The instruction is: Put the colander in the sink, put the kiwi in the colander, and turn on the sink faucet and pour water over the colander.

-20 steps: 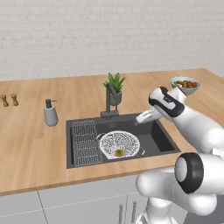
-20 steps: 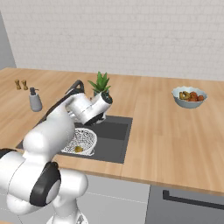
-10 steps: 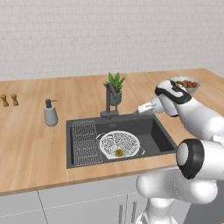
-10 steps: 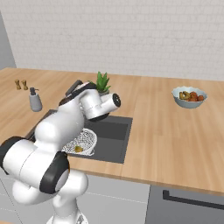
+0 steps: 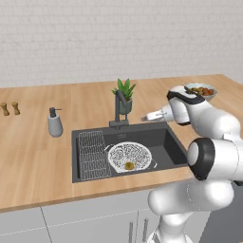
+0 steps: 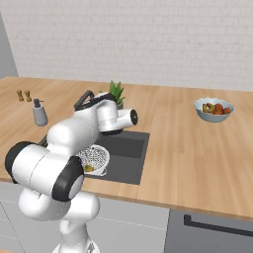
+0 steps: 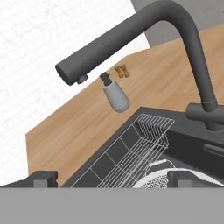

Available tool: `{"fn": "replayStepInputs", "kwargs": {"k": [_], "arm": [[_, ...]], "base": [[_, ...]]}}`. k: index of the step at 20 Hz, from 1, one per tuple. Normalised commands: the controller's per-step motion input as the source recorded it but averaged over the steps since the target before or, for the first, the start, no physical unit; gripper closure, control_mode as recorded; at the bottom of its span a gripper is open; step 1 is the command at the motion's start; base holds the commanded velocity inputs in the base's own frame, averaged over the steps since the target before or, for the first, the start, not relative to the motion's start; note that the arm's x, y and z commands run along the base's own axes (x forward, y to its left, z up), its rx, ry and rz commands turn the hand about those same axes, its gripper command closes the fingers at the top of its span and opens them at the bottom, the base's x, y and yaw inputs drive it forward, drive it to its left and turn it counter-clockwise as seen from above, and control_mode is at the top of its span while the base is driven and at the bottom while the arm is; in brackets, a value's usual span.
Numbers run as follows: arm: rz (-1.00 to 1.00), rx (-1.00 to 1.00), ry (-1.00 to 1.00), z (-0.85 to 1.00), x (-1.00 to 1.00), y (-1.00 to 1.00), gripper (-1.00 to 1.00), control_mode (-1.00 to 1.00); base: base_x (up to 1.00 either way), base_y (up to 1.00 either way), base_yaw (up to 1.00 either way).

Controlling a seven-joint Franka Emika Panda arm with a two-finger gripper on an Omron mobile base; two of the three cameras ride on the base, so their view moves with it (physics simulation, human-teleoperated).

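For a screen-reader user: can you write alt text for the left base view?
A white colander holding a small kiwi sits in a dark sink beside a wire rack. The open gripper hangs right of the dry sink faucet.

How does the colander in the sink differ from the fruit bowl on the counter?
The colander is white and perforated; the fruit bowl is grey and solid. The colander is wider. It sits down in the sink beside the wire rack, holding one kiwi; the bowl stands on the counter, heaped with several fruits. Both are round, upright and untouched by the gripper.
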Motion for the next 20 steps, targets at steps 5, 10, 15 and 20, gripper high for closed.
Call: {"fn": "replayStepInputs", "kwargs": {"k": [5, 10, 15, 20], "arm": [[-0.01, 0.04, -0.01, 0.00, 0.36, 0.06, -1.00, -1.00], [-0.03, 0.04, 0.00, 0.00, 0.46, 0.00, -1.00, -1.00], [-0.03, 0.01, 0.00, -0.08, 0.33, 0.00, -1.00, -1.00], [-0.02, 0.01, 0.00, -0.28, 0.24, 0.00, -1.00, -1.00]], "base": [[0.00, 0.00, 0.00], [0.00, 0.00, 0.00], [0.00, 0.00, 0.00], [0.00, 0.00, 0.00]]}}
